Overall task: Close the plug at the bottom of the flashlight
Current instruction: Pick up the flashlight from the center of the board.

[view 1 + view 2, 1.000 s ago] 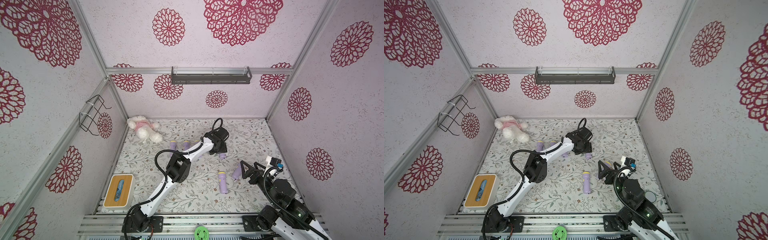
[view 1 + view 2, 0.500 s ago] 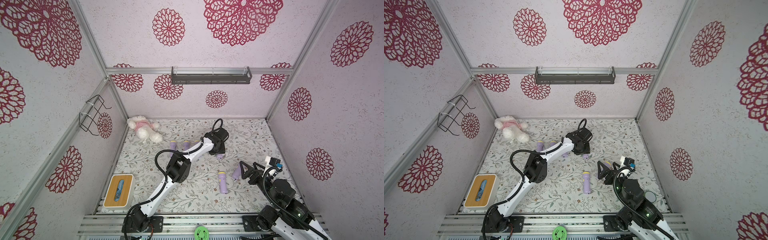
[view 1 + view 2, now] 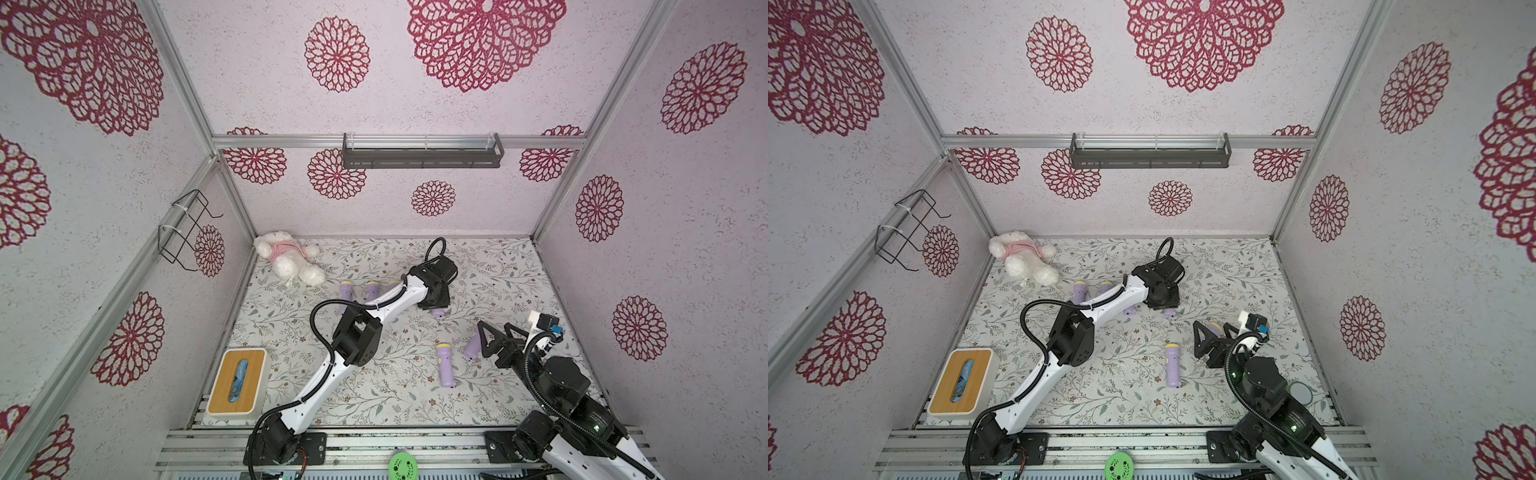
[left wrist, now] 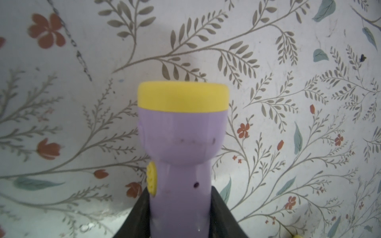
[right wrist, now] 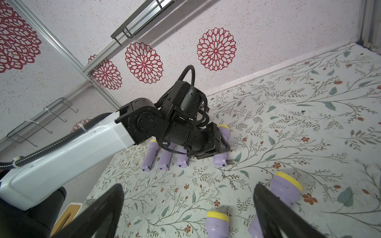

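Purple flashlight (image 4: 181,134) being gripped at handle by left claw (image 4: 179,188) on floral surface (image 4: 288,82); right claw (image 5: 188,186) being held wide, released.

We have closed our left gripper (image 4: 180,198): its jaws, wide apart a second ago, now press both sides of the handle of the purple flashlight (image 4: 181,131). We have also edged the gripper slightly to our left, seen from above.
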Robot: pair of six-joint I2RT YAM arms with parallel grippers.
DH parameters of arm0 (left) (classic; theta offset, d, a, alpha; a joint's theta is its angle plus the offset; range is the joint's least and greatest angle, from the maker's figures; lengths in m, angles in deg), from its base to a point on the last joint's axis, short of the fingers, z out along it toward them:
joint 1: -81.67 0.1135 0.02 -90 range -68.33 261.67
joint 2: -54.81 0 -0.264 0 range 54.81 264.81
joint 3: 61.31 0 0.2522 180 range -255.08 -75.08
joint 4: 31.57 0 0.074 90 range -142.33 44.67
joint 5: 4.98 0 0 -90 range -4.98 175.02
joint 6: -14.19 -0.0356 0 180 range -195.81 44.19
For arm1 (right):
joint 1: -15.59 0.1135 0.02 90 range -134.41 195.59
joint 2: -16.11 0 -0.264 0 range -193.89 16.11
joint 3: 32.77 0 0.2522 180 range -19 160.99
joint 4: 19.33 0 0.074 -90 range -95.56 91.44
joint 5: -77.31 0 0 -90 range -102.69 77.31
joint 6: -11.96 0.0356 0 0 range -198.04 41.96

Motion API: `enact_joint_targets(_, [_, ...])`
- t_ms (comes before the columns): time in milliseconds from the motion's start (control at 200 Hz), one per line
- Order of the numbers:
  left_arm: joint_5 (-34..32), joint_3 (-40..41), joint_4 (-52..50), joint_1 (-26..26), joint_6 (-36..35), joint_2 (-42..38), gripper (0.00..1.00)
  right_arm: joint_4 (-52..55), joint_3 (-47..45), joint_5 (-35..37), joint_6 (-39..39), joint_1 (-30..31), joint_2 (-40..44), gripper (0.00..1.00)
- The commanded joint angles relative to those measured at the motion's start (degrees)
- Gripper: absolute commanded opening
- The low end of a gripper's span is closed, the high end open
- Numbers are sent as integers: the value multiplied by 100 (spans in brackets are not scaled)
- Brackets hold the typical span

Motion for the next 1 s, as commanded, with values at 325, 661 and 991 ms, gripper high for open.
enact_joint_targets(325, [-61,406,-96,150,-168,-681,0,-408,18,-153,21,10,-266,99])
enact_joint_targets(661, [684,1826,1004,269,-719,-2447,0,-684,-46,-239,241,3,-495,99])
enact_joint_targets(991, [2346,4260,3445,664,-367,-4318,0,-1436,-46,-698,811,9,-1222,99])
